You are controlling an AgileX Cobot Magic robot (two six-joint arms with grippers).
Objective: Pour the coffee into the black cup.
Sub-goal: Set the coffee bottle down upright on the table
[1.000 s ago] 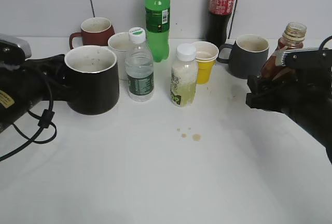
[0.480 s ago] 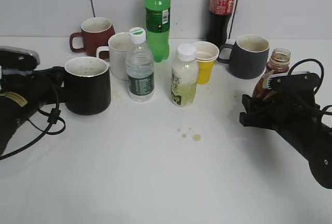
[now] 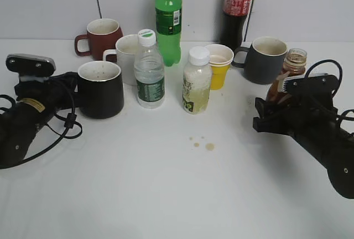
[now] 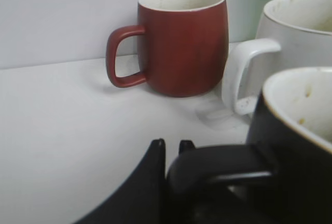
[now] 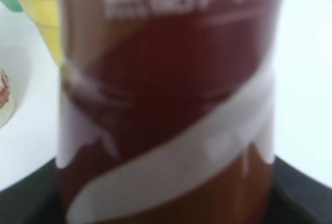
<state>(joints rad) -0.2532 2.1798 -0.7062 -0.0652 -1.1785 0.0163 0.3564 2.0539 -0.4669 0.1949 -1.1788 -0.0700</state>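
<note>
The black cup stands on the white table at the left, white inside with brown specks. My left gripper is shut on its handle. In the left wrist view the cup fills the lower right and the fingertips pinch the handle. The coffee bottle, brown with a white band and no cap, stands upright at the right. My right gripper is shut around its body. In the right wrist view the bottle fills the frame and the dark fingers show on both sides of it.
Behind the black cup are a red mug and a white mug. Mid-table stand a water bottle, green bottle, pale juice bottle, yellow paper cup, cola bottle and grey mug. Brown drops lie in front.
The left gripper has lowered the black cup and moved it back and to the right, onto the table. The right gripper has brought the coffee bottle down and slightly left.
</note>
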